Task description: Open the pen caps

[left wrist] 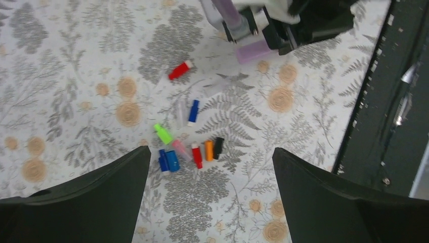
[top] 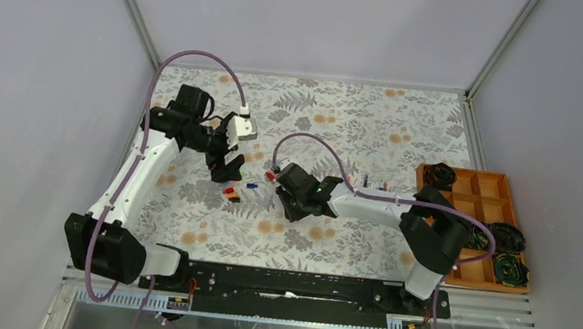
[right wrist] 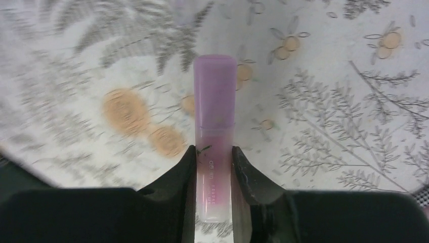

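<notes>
Several loose pen caps in blue, green, pink, red, orange and black lie in a cluster on the floral cloth, with a blue one and a red one farther off. They show as coloured specks in the top view. My left gripper is open and empty, hovering just short of the cluster. My right gripper is shut on a pink pen whose pale purple cap points away from the fingers. It holds the pen low over the cloth, and the pen also shows in the left wrist view.
An orange wooden tray with compartments holds coiled black and green things at the right edge. A few small coloured things lie by the right forearm. A black rail runs along the near edge. Grey walls enclose the table.
</notes>
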You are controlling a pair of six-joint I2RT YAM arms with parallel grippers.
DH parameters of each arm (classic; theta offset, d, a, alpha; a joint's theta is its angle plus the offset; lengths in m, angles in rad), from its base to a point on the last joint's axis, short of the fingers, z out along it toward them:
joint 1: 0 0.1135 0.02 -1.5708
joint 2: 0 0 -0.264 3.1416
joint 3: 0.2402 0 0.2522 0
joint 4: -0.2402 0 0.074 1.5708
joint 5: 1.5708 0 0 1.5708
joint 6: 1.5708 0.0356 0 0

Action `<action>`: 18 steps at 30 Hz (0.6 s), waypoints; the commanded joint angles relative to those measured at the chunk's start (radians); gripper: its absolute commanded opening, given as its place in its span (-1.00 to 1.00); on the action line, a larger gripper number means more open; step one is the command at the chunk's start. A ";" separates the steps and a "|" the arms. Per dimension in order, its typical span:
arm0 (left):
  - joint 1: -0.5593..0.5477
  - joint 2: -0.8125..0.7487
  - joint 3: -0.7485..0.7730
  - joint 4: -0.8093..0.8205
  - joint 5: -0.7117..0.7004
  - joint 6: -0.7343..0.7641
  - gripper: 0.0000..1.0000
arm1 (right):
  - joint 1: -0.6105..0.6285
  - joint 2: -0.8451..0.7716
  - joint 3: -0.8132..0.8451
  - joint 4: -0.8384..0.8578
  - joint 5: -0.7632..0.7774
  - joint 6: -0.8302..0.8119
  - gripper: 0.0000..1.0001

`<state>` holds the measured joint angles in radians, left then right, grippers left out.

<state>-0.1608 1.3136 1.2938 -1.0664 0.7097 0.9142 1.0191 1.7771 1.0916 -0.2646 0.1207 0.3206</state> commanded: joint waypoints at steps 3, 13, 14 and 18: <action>0.009 -0.008 -0.044 -0.209 0.168 0.312 0.97 | -0.086 -0.221 -0.032 -0.009 -0.457 0.037 -1.00; -0.093 -0.105 -0.081 -0.225 0.238 0.509 0.97 | -0.244 -0.255 -0.018 0.074 -1.151 0.182 -1.00; -0.123 -0.115 -0.089 -0.205 0.226 0.493 0.97 | -0.244 -0.234 -0.010 0.089 -1.197 0.201 -0.98; -0.219 -0.120 -0.106 -0.154 0.177 0.434 0.96 | -0.245 -0.194 0.029 0.104 -1.265 0.241 -0.97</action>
<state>-0.3119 1.1999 1.2102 -1.2682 0.9062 1.3575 0.7727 1.5452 1.0611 -0.2096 -0.9318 0.4881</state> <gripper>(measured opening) 0.983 0.303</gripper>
